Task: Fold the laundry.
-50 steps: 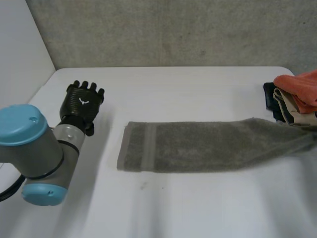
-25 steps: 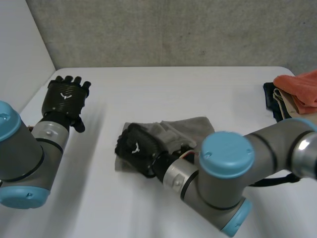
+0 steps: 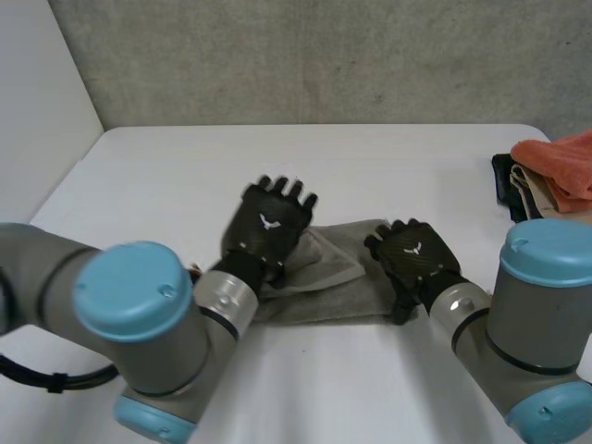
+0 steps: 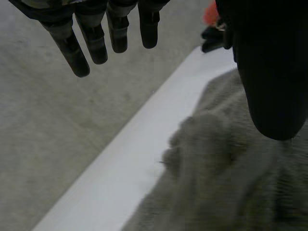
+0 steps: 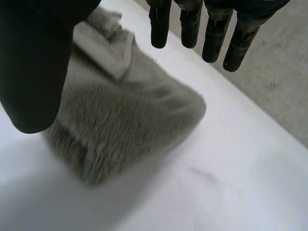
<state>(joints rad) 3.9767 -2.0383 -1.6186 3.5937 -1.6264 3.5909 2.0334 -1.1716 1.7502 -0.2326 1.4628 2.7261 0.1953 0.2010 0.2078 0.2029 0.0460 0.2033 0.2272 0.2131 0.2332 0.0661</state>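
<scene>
The white surface (image 3: 185,166) spreads out in front of a rough grey wall (image 3: 324,55). Two arms with grey joints and light-blue caps reach in over its near side, the left arm (image 3: 129,314) from the left and the right arm (image 3: 536,314) from the right.

A grey towel (image 3: 338,289) lies on the surface between the two arms, around the middle and towards the near edge. It is folded over on itself into a short thick bundle, and a loose flap with a woven band (image 3: 324,259) lies on top, slightly rumpled.

The left robot hand (image 3: 268,227) is over the towel's left end. Its wrist view shows the fingers (image 4: 96,43) straight and spread above the table edge, and the thumb (image 4: 269,72) extended over the pile of the cloth, so the hand is released and grasps nothing. I cannot tell whether the thumb touches the towel.

The right robot hand (image 3: 413,254) is at the towel's right end, just beside the folded edge. Its wrist view shows straight fingers (image 5: 190,24) well above the cloth and the thumb (image 5: 38,62) held apart from them, so this hand is released too, with nothing in it.

A small heap of other laundry (image 3: 546,190) sits at the far right edge of the surface, well apart from the towel. An orange cloth (image 3: 564,162) lies on top of beige and dark pieces.
</scene>
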